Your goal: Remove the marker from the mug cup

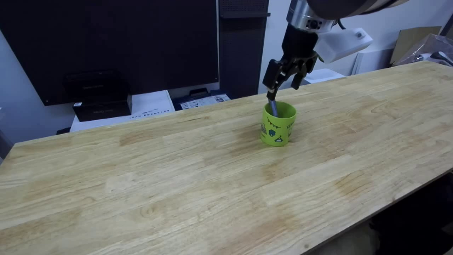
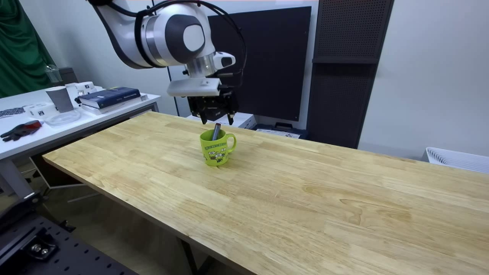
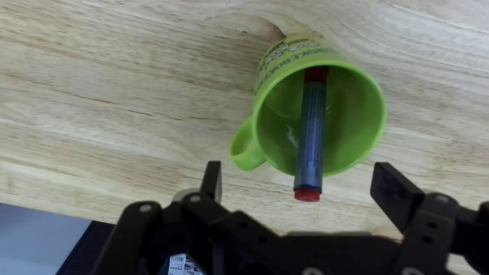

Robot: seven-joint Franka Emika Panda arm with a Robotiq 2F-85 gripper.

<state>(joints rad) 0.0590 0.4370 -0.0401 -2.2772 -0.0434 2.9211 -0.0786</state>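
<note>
The lime-green mug cup [image 1: 277,131] stands upright on the wooden table; it also shows in an exterior view [image 2: 215,153] and the wrist view [image 3: 284,65]. The marker [image 3: 311,133] leans inside the mug, its upper red end sticking out above the rim; it also shows in both exterior views [image 1: 274,108] [image 2: 216,131]. My gripper [image 3: 298,175] is open and empty, just above the mug, pointing down at a tilt. In the wrist view the marker's upper end lies between the two separated fingers, touching neither. The gripper shows in both exterior views [image 1: 284,89] [image 2: 217,121].
The wooden table [image 1: 159,184] carries the mug near its far edge. Boxes [image 1: 102,108] and a dark case [image 2: 280,130] sit behind that edge. A white side table [image 2: 23,141] holds books [image 2: 110,97], a grey cup [image 2: 60,99] and gloves [image 2: 21,130].
</note>
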